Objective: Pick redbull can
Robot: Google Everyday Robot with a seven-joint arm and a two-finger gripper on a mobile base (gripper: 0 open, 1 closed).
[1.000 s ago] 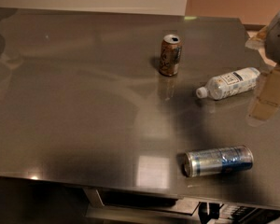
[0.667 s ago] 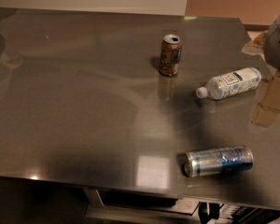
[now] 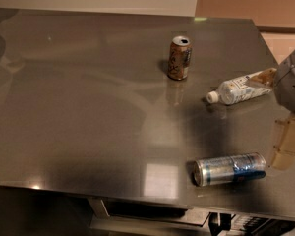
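Observation:
The redbull can (image 3: 229, 169) is slim, silver with blue patches, and lies on its side near the table's front edge at the lower right, its shiny end facing left. My gripper (image 3: 288, 142) is at the right edge of the view, just right of and slightly above the can, apart from it. One pale translucent finger (image 3: 287, 146) shows below the grey wrist body (image 3: 292, 80).
A short brown-gold can (image 3: 179, 57) stands upright at the centre back. A clear plastic bottle (image 3: 239, 89) with a white cap lies on its side left of the wrist. The grey metal table (image 3: 88, 107) ends at the front edge just below the redbull can.
The gripper has moved slightly lower and a little toward the front at the edge of the view. The cans and bottle have not moved.

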